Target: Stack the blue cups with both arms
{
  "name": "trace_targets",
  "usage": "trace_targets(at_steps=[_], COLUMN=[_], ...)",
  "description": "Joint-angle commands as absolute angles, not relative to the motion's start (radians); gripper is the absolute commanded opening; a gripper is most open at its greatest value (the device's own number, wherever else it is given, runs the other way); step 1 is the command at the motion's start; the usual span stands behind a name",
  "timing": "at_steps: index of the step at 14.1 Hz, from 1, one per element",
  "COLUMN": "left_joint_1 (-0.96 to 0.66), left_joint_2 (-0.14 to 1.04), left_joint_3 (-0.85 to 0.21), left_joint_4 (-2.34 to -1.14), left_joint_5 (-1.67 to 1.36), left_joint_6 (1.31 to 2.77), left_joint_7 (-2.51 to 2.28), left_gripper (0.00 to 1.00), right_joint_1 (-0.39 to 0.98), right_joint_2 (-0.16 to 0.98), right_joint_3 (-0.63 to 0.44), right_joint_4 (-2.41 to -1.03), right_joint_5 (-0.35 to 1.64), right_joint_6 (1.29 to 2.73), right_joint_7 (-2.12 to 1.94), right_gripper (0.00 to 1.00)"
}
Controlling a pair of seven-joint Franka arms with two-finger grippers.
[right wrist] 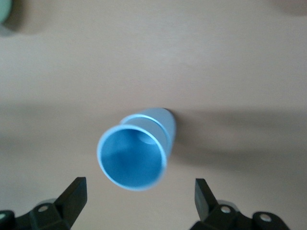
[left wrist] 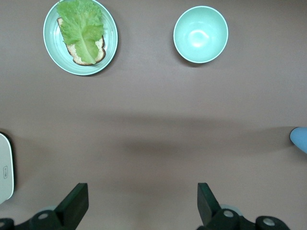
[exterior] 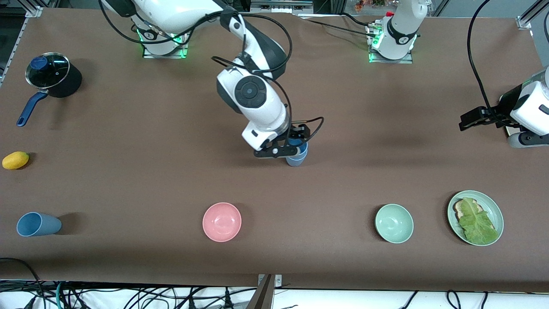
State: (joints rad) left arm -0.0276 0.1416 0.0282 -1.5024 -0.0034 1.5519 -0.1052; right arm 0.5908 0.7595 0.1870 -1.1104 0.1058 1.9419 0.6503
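Two blue cups (exterior: pixel 297 157) stand nested in the middle of the table, the bluer one inside the greyer one. In the right wrist view the stack (right wrist: pixel 135 155) shows from above with both rims visible. My right gripper (exterior: pixel 291 148) hangs just over the stack, open, its fingers (right wrist: pixel 72 199) wide apart and touching nothing. A third blue cup (exterior: pixel 37 224) lies on its side at the right arm's end, near the front edge. My left gripper (exterior: pixel 469 120) is open and empty in the air at the left arm's end and waits; its wrist view (left wrist: pixel 142 206) catches the stack's edge (left wrist: pixel 300 139).
A pink bowl (exterior: pixel 221 222), a pale green bowl (exterior: pixel 394 223) and a green plate (exterior: pixel 493 206) with bread and lettuce stand along the front. A lidded black pot (exterior: pixel 53 75) and a lemon (exterior: pixel 15 160) are at the right arm's end.
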Motion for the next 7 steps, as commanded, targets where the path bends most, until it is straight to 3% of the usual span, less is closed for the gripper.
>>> trace_targets(at_steps=[1, 4, 7], left_joint_1=[-0.029, -0.029, -0.029], left_joint_2=[0.123, 0.123, 0.123], left_joint_3=[0.034, 0.034, 0.034], left_joint_4=[-1.513, -1.513, -1.513], left_joint_5=[-0.02, -0.02, -0.021], left_joint_6=[1.542, 1.536, 1.536], left_joint_7=[-0.087, -0.087, -0.087], left_gripper=[1.0, 1.0, 1.0], right_joint_1=[0.497, 0.439, 0.44], right_joint_2=[0.701, 0.681, 0.629], right_joint_3=[0.193, 0.099, -0.05], right_joint_4=[-1.121, -1.13, -1.208], right_joint_5=[0.107, 0.101, 0.1], right_joint_6=[1.798, 1.64, 1.608], right_joint_7=[0.476, 0.372, 0.266], right_gripper=[1.0, 1.0, 1.0])
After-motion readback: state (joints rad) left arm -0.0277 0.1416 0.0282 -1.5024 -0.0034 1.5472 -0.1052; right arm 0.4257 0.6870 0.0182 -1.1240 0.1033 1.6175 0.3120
